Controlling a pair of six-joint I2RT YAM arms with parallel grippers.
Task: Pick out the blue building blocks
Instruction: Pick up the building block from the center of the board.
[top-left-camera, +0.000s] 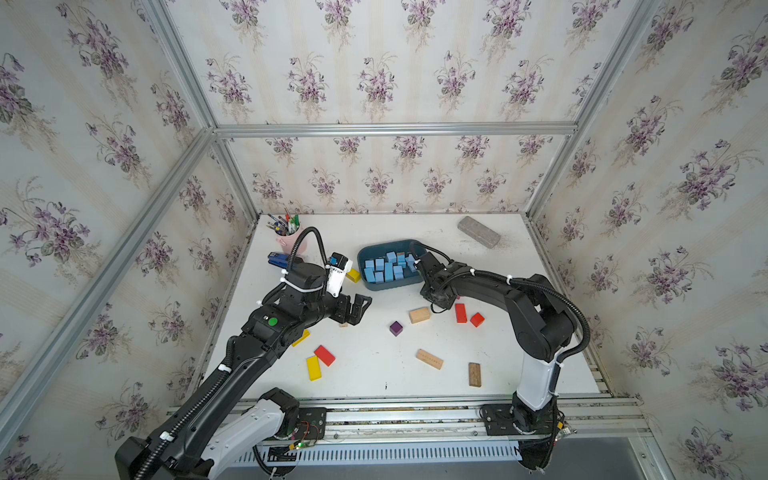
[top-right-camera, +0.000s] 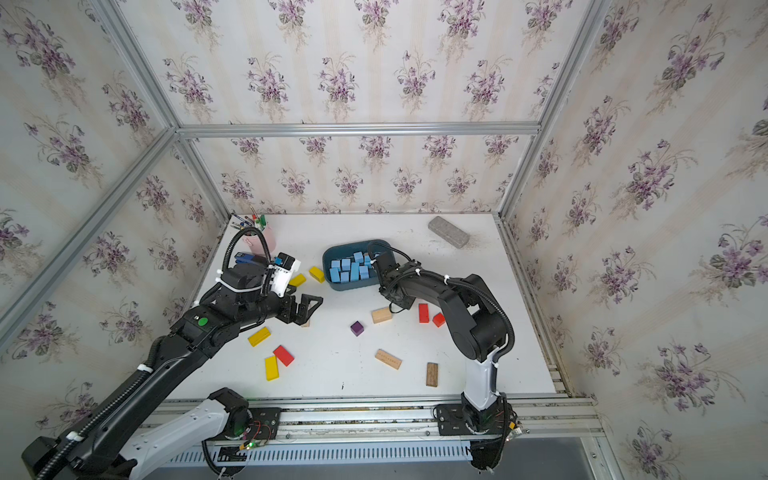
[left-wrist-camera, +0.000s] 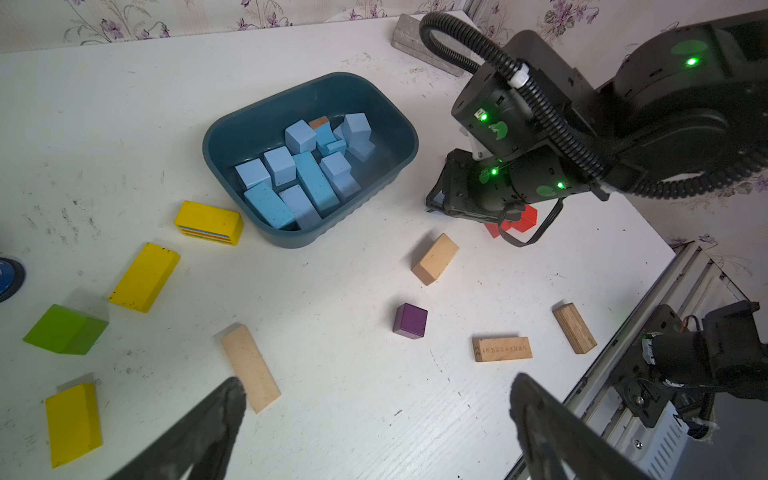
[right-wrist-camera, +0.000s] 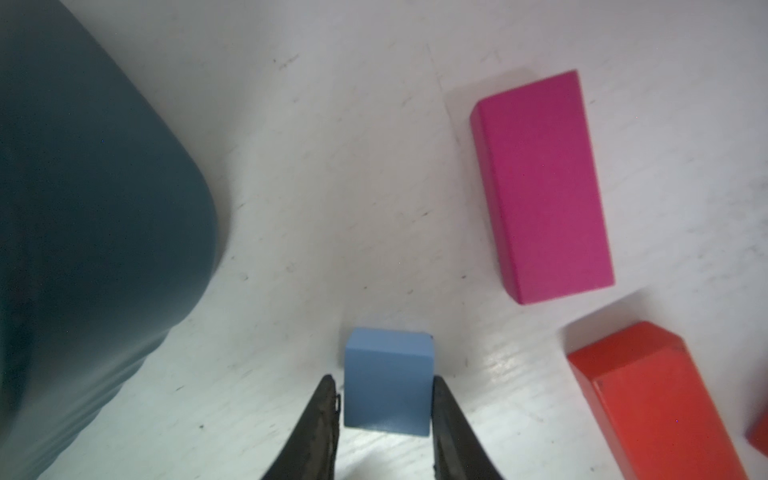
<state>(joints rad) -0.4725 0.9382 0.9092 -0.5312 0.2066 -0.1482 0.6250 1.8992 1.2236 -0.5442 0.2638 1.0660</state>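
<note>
Several light-blue building blocks (top-left-camera: 386, 268) (top-right-camera: 351, 268) (left-wrist-camera: 303, 174) lie piled in a dark teal tub (top-left-camera: 365, 249) (left-wrist-camera: 266, 120) at the table's middle back. Just off the tub's right corner, my right gripper (right-wrist-camera: 384, 380) (top-left-camera: 436, 299) points down at the table. Its two fingers are closed against the sides of one more blue cube (right-wrist-camera: 388, 374); the arm hides that cube in both top views. My left gripper (left-wrist-camera: 378, 384) (top-left-camera: 359, 309) (top-right-camera: 309, 309) hovers left of centre, open wide and holding nothing.
A pink block (right-wrist-camera: 540, 187) and a red block (right-wrist-camera: 648, 403) lie close beside the held cube. Wooden (top-left-camera: 419, 315), purple (top-left-camera: 396, 328), red (top-left-camera: 324, 355) and yellow (top-left-camera: 313, 368) blocks are scattered across the front. At the back are a grey brick (top-left-camera: 478, 232), a pen cup (top-left-camera: 291, 241) and a stapler (top-left-camera: 278, 259).
</note>
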